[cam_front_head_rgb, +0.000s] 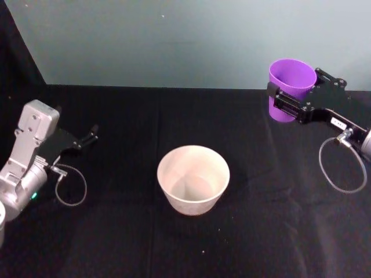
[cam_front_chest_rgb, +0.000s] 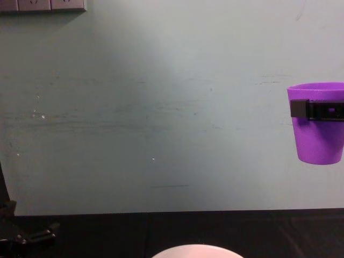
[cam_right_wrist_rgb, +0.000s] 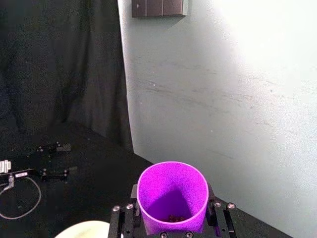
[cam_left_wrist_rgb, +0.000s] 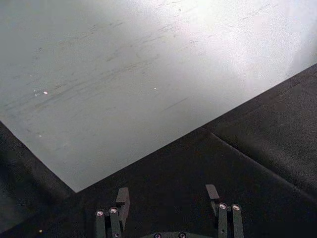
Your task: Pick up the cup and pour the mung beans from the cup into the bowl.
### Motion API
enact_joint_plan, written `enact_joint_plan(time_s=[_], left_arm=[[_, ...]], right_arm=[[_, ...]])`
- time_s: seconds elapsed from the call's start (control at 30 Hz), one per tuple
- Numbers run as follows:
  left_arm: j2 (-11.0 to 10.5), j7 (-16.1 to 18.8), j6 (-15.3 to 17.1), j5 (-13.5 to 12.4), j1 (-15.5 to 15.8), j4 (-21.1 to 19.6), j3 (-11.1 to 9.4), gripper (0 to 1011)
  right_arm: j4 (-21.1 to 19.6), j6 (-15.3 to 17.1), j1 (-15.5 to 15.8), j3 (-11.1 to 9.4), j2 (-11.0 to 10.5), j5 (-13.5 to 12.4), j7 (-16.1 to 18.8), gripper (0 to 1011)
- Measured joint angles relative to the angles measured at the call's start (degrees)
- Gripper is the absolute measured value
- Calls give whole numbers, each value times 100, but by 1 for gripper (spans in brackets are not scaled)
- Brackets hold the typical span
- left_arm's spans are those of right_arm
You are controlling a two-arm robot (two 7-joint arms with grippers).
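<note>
The purple cup point(cam_front_head_rgb: 288, 87) hangs upright in the air above the table's far right, with my right gripper point(cam_front_head_rgb: 295, 95) shut around its wall. From the side, the cup point(cam_front_chest_rgb: 319, 130) sits high, well above the table. Looking into the cup point(cam_right_wrist_rgb: 172, 196), I see a few dark mung beans point(cam_right_wrist_rgb: 173, 217) at its bottom, and the right gripper point(cam_right_wrist_rgb: 172, 218) clamps it on both sides. The pale bowl point(cam_front_head_rgb: 193, 179) stands in the middle of the black table, left of and below the cup; its rim point(cam_front_chest_rgb: 189, 251) peeks in low. My left gripper point(cam_front_head_rgb: 87, 139) rests open at the left, its fingers point(cam_left_wrist_rgb: 121, 201) spread over black cloth.
A black cloth point(cam_front_head_rgb: 174, 121) covers the table, backed by a pale grey-green wall point(cam_front_head_rgb: 174, 40). A loose cable loop point(cam_front_head_rgb: 342, 165) hangs under the right wrist, another cable loop point(cam_front_head_rgb: 72, 188) lies by the left arm.
</note>
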State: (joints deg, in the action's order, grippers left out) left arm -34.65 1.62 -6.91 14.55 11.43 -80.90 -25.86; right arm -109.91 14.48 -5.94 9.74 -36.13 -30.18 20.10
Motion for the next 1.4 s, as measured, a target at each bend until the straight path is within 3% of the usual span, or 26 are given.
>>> enact_joint_plan(time_s=[1.4], left_arm=[[0,0,0,0,0,0,0,1000]], right_arm=[[0,0,0,0,0,0,-1,726]])
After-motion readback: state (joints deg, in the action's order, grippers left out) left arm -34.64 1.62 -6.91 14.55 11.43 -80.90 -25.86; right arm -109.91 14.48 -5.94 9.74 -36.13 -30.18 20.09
